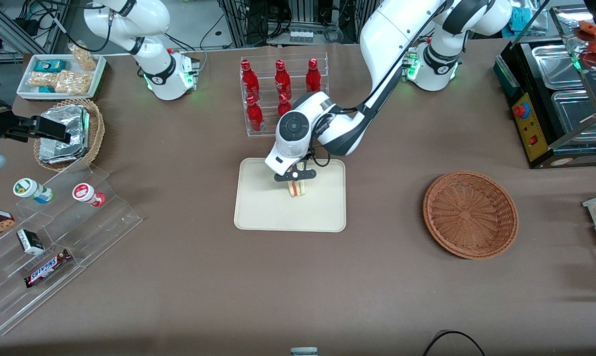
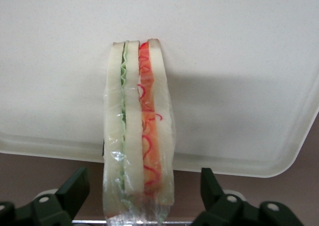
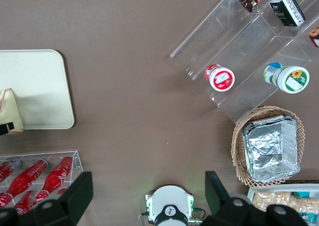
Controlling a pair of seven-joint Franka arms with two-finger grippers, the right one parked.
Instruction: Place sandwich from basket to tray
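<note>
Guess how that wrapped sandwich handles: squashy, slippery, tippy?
Probably soft: the sandwich is pale bread layers. Its clear wrap looks glossy, so likely a bit slippery. It stands on edge on the tray between the open gripper's fingers, so it may tip over.

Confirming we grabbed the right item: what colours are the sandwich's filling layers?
Red-orange and green between white bread, clearest in the left wrist view: sandwich, gripper around it.
</note>
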